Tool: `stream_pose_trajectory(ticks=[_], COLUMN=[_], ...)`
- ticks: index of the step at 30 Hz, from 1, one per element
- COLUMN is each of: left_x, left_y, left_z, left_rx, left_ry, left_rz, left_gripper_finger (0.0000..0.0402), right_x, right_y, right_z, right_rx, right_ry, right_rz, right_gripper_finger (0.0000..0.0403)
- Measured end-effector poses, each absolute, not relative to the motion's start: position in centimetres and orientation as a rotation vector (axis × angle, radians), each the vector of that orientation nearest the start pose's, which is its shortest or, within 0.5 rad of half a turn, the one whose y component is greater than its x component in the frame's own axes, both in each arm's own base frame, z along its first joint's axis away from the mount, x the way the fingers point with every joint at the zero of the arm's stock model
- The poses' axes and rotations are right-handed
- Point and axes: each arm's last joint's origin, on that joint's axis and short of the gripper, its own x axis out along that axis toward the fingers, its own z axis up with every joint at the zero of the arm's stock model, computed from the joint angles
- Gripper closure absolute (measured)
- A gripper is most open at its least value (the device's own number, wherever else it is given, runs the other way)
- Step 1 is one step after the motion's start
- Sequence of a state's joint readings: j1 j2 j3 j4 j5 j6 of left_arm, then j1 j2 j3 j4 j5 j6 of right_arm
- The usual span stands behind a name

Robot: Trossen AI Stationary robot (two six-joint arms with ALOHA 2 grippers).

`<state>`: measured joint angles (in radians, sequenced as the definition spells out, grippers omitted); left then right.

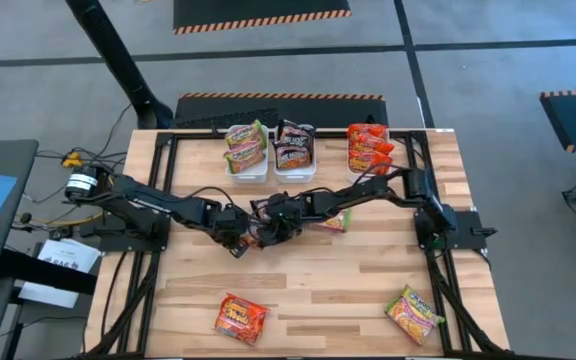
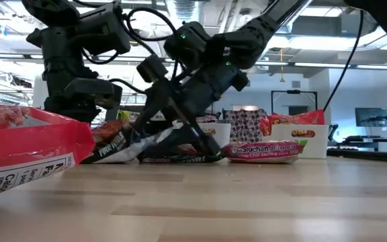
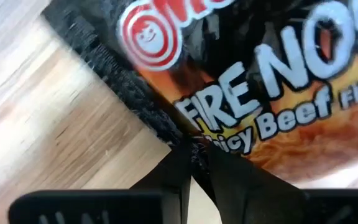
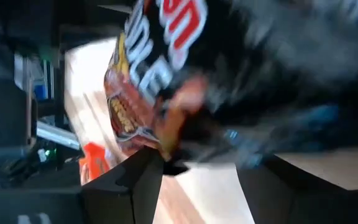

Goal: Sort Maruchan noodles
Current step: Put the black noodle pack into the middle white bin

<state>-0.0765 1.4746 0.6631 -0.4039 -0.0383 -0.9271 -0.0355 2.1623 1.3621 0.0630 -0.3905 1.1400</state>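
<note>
At the table's middle, my left gripper [image 1: 238,238] is shut on a dark "Fire Noodle" Maruchan packet [image 3: 260,74]. My right gripper [image 1: 274,227] comes from the right and is open, with a dark packet [image 4: 166,43] just ahead of its gap. A green-yellow packet [image 1: 336,221] lies flat beside the right arm. A red packet [image 1: 240,318] and another green-yellow one [image 1: 414,312] lie flat near the front edge. Three white trays at the far edge hold green-yellow [image 1: 246,148], dark [image 1: 294,146] and red [image 1: 370,148] packets. My left gripper pinches the dark packet's crimped edge [image 3: 178,132] between its two fingertips [image 3: 166,171], coming steeply from above. The packet [image 2: 113,144] sits tilted, its low end down at the tabletop. My right gripper: whether its fingers [image 4: 138,177] touch the dark packet, I cannot tell.
The two arms meet close together at the centre, with cables looping above them [image 2: 146,27]. Bare wood [image 1: 318,290] lies between the centre and the front packets. The red packet [image 2: 19,144] fills the low view's near left.
</note>
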Motion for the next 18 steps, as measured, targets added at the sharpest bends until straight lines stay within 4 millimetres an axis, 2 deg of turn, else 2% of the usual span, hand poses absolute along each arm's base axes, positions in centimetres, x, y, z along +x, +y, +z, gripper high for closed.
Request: stream_pose_trajectory(ticks=[5, 9, 13, 18], left_x=[24.0, 24.1, 24.2, 24.5], left_y=[-1.7, -1.8, -1.9, -2.0], left_z=[14.0, 14.0, 14.0, 14.1], left_rx=[-0.745, -0.742, -0.749, -0.760], left_ry=[1.129, 1.133, 1.136, 1.117], left_rz=[0.518, 0.490, 0.431, 0.397], left_gripper_finger=[0.0357, 0.0357, 0.0364, 0.0392], right_x=[45.1, 45.5, 45.5, 45.5], right_y=[-0.5, -0.7, -1.5, -2.4], right_z=[12.8, 13.2, 13.3, 13.3], right_rx=[1.260, 1.253, 1.256, 1.252], right_ry=[0.863, 0.812, 0.780, 0.741], right_rz=[-0.055, -0.025, -0.061, -0.116], right_gripper_finger=[0.0179, 0.0179, 0.0179, 0.0184])
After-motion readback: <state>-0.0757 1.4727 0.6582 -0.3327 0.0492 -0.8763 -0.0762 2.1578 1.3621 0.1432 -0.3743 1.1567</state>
